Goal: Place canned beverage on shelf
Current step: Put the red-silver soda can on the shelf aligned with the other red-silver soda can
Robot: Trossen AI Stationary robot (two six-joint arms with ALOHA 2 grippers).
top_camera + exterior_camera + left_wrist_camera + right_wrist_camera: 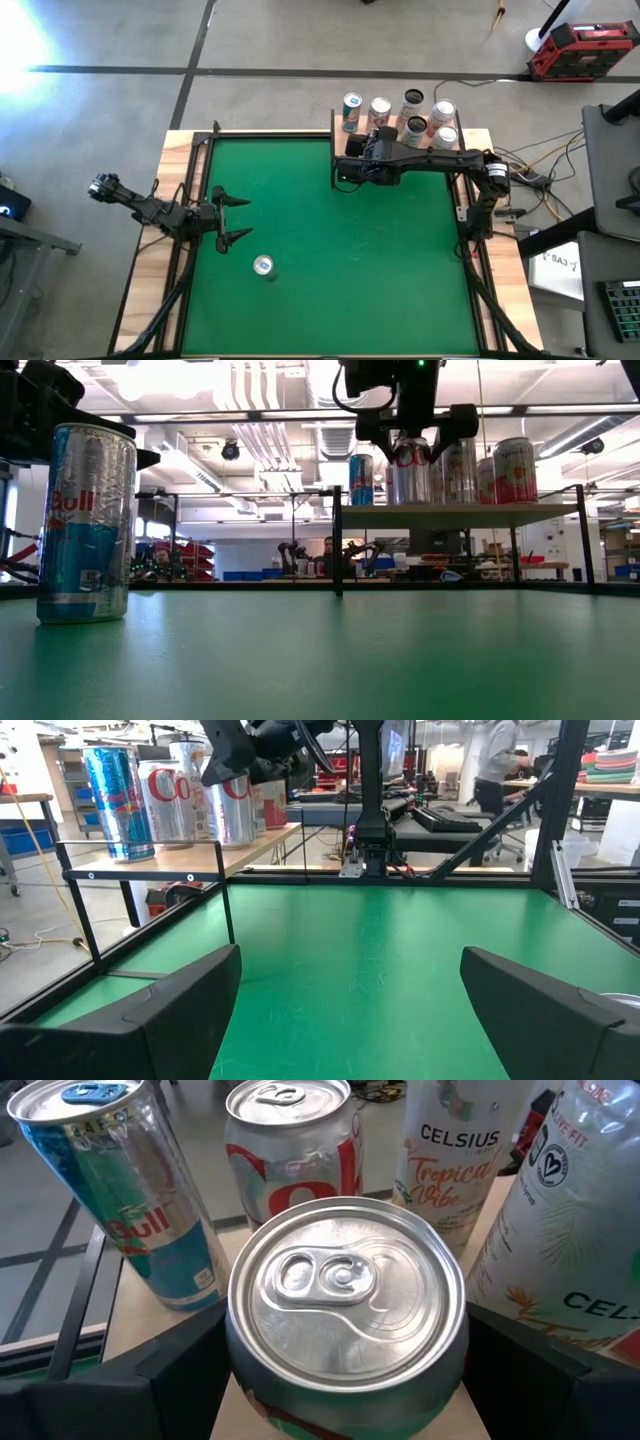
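Note:
A silver and red can (345, 1295) stands upright over the near left part of the shelf (450, 515), and my right gripper (415, 435) is shut on it. Whether its base rests on the pale board (130, 1320) I cannot tell. A blue and silver can (263, 266) stands on its base on the green table, near the front left. My left gripper (235, 218) hovers open a little to the far left of that can, pointing level across the table, with nothing between its fingers (150, 1010). My right gripper pinches the silver and red can by its upper side wall (245, 1365), one finger (175, 1370) on each opposite side, just below the top rim. The fingers slant down at it from the table's near side. The can sits upright in the hold.
Several other cans (413, 98) stand close together on the shelf around and behind the held one, among them a blue one (120, 1200) and tall white ones (455, 1160). Black rails (335, 160) edge the table. The middle of the green top (350, 260) is free room.

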